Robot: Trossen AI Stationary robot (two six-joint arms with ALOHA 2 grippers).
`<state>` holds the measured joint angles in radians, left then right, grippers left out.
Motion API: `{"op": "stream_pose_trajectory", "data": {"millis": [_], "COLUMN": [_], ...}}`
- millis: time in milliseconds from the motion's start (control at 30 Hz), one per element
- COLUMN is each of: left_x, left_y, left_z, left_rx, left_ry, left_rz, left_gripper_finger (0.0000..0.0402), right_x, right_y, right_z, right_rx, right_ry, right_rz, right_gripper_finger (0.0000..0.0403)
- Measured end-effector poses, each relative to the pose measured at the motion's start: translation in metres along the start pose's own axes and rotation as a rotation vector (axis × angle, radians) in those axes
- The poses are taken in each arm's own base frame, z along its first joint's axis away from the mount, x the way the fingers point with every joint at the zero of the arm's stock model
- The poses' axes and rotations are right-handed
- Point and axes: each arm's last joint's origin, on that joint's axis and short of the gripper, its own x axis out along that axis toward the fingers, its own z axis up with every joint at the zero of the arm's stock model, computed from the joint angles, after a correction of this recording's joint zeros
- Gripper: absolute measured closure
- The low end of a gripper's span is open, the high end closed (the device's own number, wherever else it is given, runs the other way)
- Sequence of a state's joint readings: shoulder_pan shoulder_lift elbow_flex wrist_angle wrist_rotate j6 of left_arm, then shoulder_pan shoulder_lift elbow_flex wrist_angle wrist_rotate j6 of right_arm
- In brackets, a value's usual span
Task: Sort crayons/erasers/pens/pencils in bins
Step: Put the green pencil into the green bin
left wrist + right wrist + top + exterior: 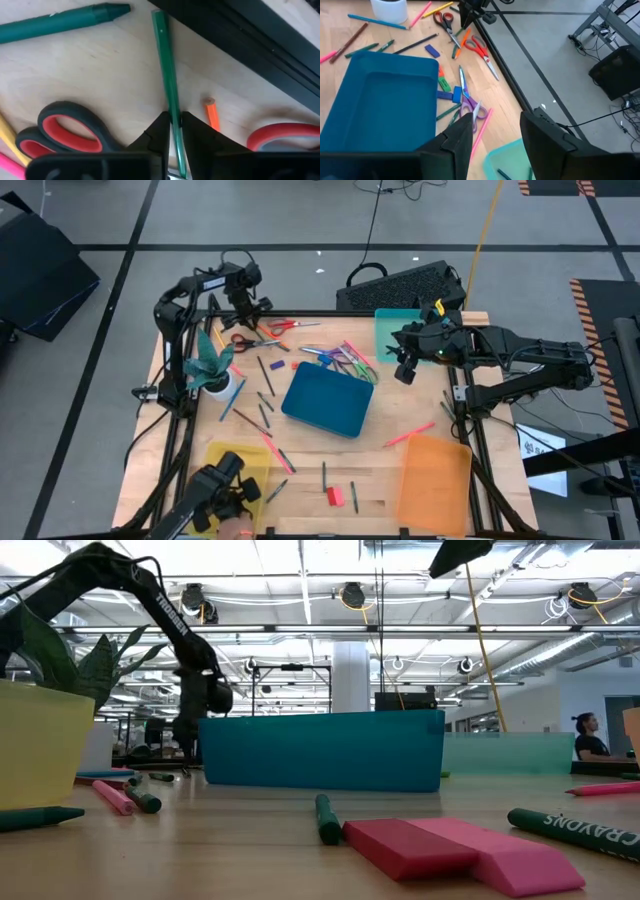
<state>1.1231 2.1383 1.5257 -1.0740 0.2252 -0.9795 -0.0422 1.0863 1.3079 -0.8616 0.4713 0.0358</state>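
A thin green pen [170,90] is pinched between the closed fingers of the left gripper [246,317] at the upper left of the table [420,405], beside red-handled scissors [70,127]. Red and pink erasers [455,848] lie at the bottom centre. The dark blue bin [328,400] sits mid-table. The right gripper [405,368] is held partly open and empty beside the teal bin [385,330].

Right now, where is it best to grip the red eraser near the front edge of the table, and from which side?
Probably from straight above, across the narrow width at the middle of the red eraser. It lies flat on the table, a pink eraser against one end, its long sides free.
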Motion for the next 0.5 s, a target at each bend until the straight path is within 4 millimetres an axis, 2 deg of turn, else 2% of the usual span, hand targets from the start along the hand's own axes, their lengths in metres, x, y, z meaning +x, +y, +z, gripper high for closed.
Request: {"op": "stream_pose_trajectory", "data": {"millis": [333, 500], "left_x": [0.006, 0.007], "left_y": [0.004, 0.003], "left_z": [0.011, 0.012], "left_rx": [-0.01, -0.021], "left_ry": [0.016, -0.003], "left_rz": [-0.006, 0.006], "left_gripper_finger": [0.0338, 0.0372], "right_x": [0.0, 0.0], "right_y": [-0.001, -0.001], "right_z": [-0.001, -0.001], "right_rx": [-0.023, -0.04], "right_ry": [0.012, 0.013], "right_rz": [-0.005, -0.007], "right_gripper_finger": [0.0248, 0.0248]}}
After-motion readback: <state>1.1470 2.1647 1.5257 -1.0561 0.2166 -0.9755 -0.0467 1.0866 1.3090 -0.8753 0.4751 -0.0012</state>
